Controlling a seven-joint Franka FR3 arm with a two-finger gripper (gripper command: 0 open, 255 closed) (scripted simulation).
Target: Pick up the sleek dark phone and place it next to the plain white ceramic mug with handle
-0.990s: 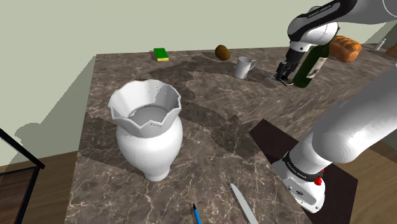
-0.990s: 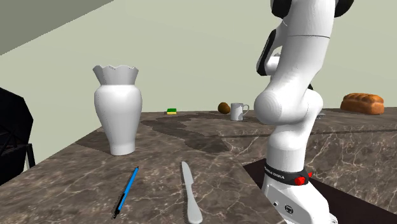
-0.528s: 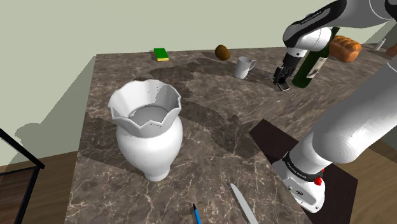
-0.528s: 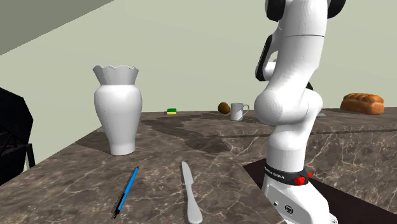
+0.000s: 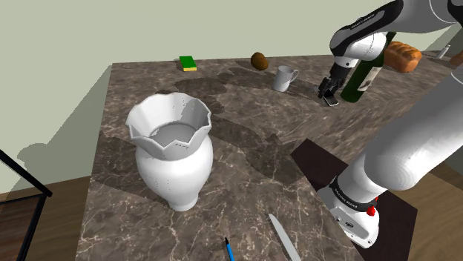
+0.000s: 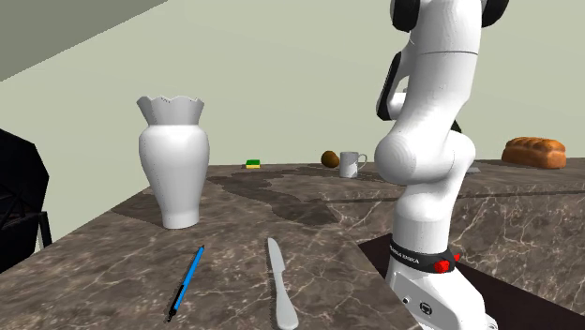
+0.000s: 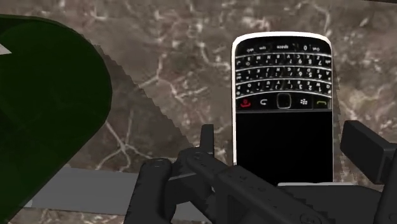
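Pincer (image 7: 282, 139) released, fingers (image 7: 366, 151) straddling phone (image 7: 283, 108) without contact on counter (image 7: 178, 70); mug (image 5: 283, 78) at phone's 10 o'clock, shoulder view.

The phone (image 7: 282, 102) carries rows of keys with tiny white characters too small to read, with a red handset sign and a green one at the ends of the button row between keys and screen; white lettering on the black band (image 5: 349, 196) at the arm's foot, lower right of the shoulder view, is illegible.

Place: I stand in a home kitchen.
Surface: brown veined marble countertop (image 5: 245, 126).
Signs: golden-brown bread loaf (image 6: 534, 152), grey table knife (image 6: 279, 281), green-and-yellow sponge (image 5: 188, 64).
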